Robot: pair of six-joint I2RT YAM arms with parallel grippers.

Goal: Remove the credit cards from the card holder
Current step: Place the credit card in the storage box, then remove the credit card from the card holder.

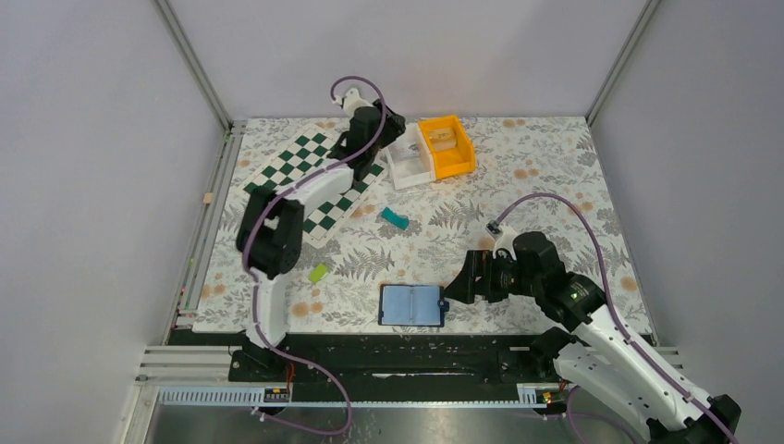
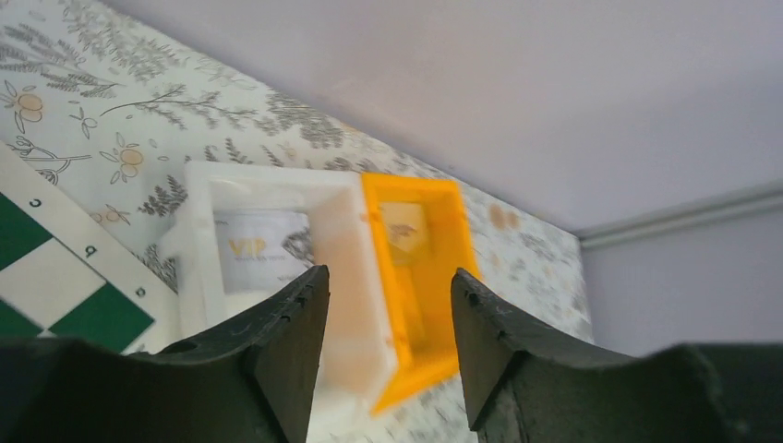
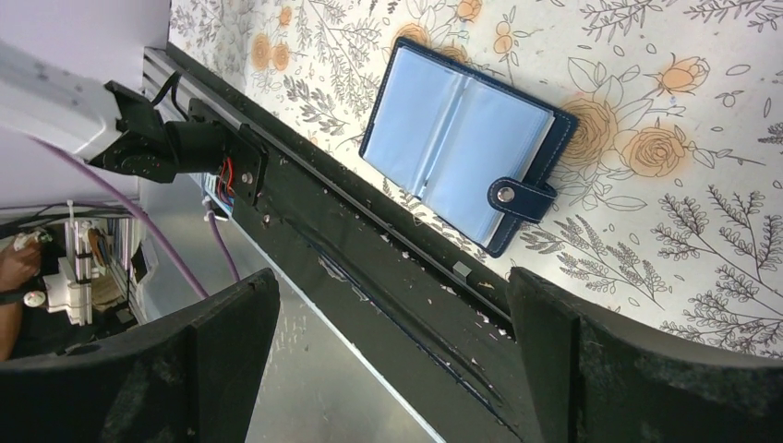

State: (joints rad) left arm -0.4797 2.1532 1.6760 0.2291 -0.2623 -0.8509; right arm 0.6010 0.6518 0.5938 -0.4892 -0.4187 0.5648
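Floral cloth covers the counter (image 1: 555, 185), with grey walls on three sides. Your right end effector (image 3: 392, 318) stands wide and empty. It hovers at the near edge, just beside the snap-tab side of the card holder (image 3: 462, 138). Your left end effector (image 2: 388, 300) is about half open with nothing in it. It is well apart at the back, above the white bin (image 2: 198, 231), which touches the orange bin (image 2: 380, 277). One of the credit cards (image 2: 258, 251), whitish with gold VIP lettering, lies in that white bin.

I judge the step in hand to be reaching for another card with your right arm. Narrow the jaws before contact and pinch only an exposed card edge. Draw it out along the pocket rather than lifting it, because a light holder will likely drag along with nothing pinning it. It also lies close to the black rail at the counter's near edge, so pull inward, away from that drop.

The holder lies open and flat. It has a dark navy cover, two glossy pale blue inner panels and a short tab with a metal snap folded onto its right side. Whether those panels are cards in sleeves or bare sleeves, I cannot tell from either view.
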